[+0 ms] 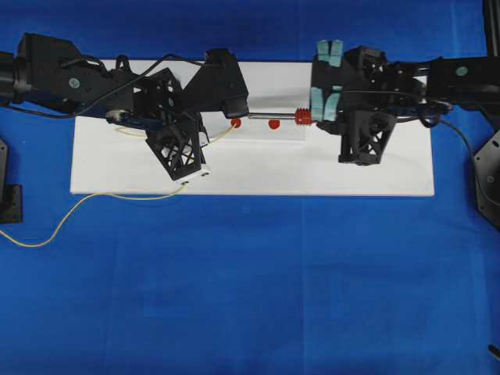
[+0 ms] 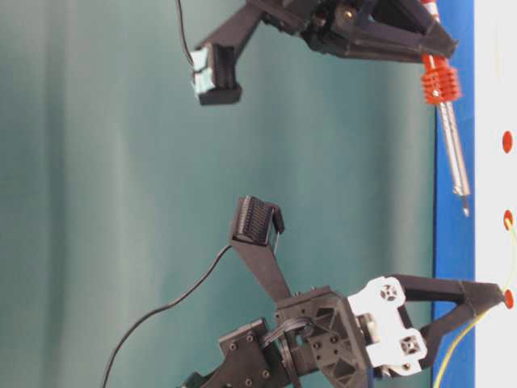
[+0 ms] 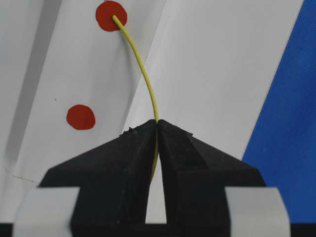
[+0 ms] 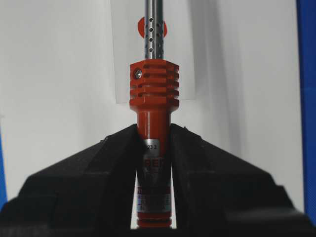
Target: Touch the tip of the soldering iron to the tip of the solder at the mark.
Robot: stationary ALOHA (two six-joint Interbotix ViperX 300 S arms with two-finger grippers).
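Overhead view: a white board [image 1: 258,168] lies on a blue cloth [image 1: 250,297]. Two red marks sit on the board near its centre, one [image 1: 236,123] at the 9 o'clock side of the other [image 1: 273,123].

Left gripper [image 1: 231,109]: jaws closed on the solder [image 1: 94,199]. In the left wrist view the two fingers [image 3: 123,163] meet with the yellow wire pinched between them. From the pinch the wire curves toward 11 o'clock, and its free end lies on the upper red mark [image 3: 111,16]. A second red mark [image 3: 80,117] lies at 7 o'clock from the first, clear of the wire. In the overhead view the slack of the solder trails off the board's front edge toward 8 o'clock onto the cloth.

Right gripper [image 1: 316,117]: jaws clamped on the soldering iron [image 1: 289,119]. In the right wrist view the fingers [image 4: 98,168] grip the red handle just below the ribbed collar, and the perforated metal shaft points to 12 o'clock. In the overhead view the shaft extends toward 9 o'clock, passing by the right-hand mark.

Table-level view: the iron's tip [image 2: 464,208] is held apart from the board, near the middle mark [image 2: 507,219], and a short way from the solder's free end on that mark.
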